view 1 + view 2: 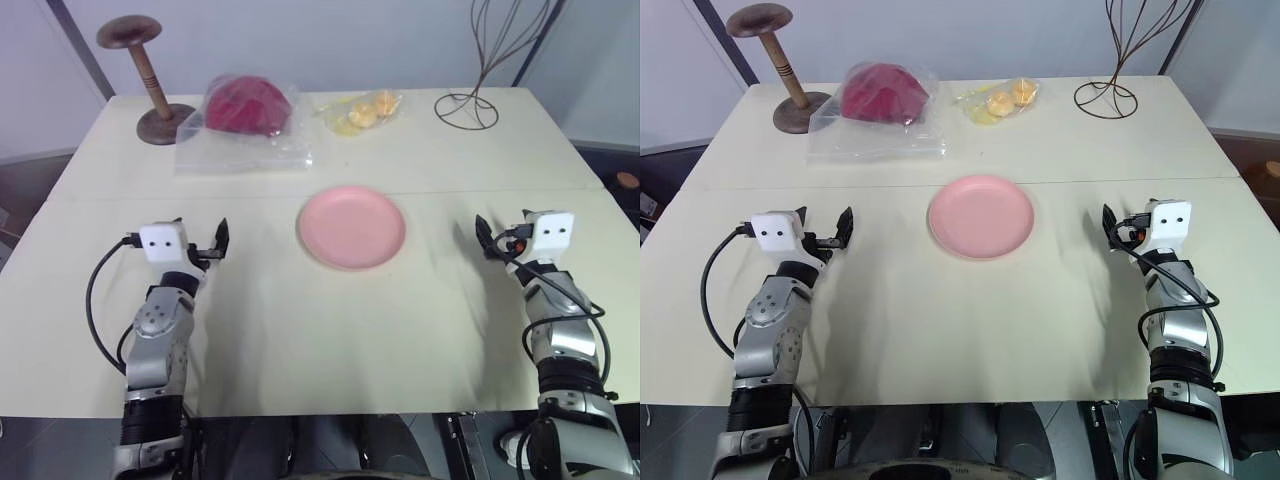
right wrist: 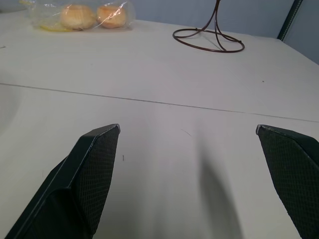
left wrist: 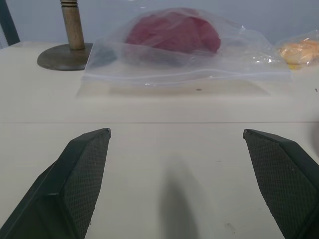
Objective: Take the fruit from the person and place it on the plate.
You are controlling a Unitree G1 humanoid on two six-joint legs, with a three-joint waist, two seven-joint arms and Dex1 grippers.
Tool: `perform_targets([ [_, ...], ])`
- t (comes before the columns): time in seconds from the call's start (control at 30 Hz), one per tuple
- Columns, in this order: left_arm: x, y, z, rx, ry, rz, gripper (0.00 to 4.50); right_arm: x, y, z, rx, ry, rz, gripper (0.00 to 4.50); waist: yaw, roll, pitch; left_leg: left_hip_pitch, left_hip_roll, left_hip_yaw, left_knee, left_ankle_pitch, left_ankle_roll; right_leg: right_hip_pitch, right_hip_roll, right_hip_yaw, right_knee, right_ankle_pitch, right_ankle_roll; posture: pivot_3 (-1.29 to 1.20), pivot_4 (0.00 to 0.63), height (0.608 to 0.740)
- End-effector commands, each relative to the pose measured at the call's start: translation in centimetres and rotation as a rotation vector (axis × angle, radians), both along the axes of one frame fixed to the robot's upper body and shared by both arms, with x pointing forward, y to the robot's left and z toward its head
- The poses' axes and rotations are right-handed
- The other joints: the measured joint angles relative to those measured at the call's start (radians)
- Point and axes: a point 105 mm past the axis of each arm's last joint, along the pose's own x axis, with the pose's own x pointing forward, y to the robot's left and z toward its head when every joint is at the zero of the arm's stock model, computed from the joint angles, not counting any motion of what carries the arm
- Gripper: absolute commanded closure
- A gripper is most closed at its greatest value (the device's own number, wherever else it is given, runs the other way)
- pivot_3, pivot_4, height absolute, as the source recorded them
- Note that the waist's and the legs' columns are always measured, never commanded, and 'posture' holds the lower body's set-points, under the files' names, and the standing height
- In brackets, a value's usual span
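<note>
The pink plate (image 1: 352, 227) lies bare at the middle of the cream table (image 1: 300, 330), between the two grippers. The left gripper (image 3: 177, 149) hangs over the table left of the plate, fingers wide apart with nothing between them — the right gripper (image 2: 189, 149) likewise on the other side. At the far edge lie a bag with a red lump (image 1: 247, 106), a bag of small bread rolls, a wooden stand (image 1: 150, 80) and a wire stand (image 1: 468, 108).
</note>
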Motion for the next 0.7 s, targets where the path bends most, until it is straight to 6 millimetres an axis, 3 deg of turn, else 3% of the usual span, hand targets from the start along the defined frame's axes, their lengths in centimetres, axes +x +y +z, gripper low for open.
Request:
perform_targets([
  [0.03, 0.0, 0.1, 1.0, 0.023, -0.040, -0.001, 0.05, 0.1, 0.0, 1.6, -0.026, -0.053, 0.007, 0.00, 0.000, 0.000, 0.000, 0.000, 0.000, 0.000, 0.000, 0.000, 0.000, 0.000, 0.000, 0.000, 0.000, 0.000, 0.000, 0.00, 0.150, 0.740],
  [0.53, 0.1, -0.2, 1.6, 0.048, -0.041, -0.039, 0.05, 0.1, 0.1, 1.4, -0.021, -0.052, 0.006, 0.00, 0.000, 0.000, 0.000, 0.000, 0.000, 0.000, 0.000, 0.000, 0.000, 0.000, 0.000, 0.000, 0.000, 0.000, 0.000, 0.00, 0.150, 0.740],
  [0.63, -0.1, -1.5, 3.2, 0.057, -0.072, -0.174, 0.05, 0.1, 0.2, 1.4, -0.020, -0.052, 0.006, 0.00, 0.000, 0.000, 0.000, 0.000, 0.000, 0.000, 0.000, 0.000, 0.000, 0.000, 0.000, 0.000, 0.000, 0.000, 0.000, 0.00, 0.150, 0.740],
  [0.7, -1.0, -3.8, 6.7, 0.102, -0.128, -0.410, 0.05, 0.1, 0.1, 1.4, -0.022, -0.048, 0.007, 0.00, 0.000, -0.001, 0.000, 0.000, 0.000, 0.000, 0.000, 0.000, 0.000, 0.000, 0.000, 0.000, 0.000, 0.000, 0.000, 0.00, 0.150, 0.740],
])
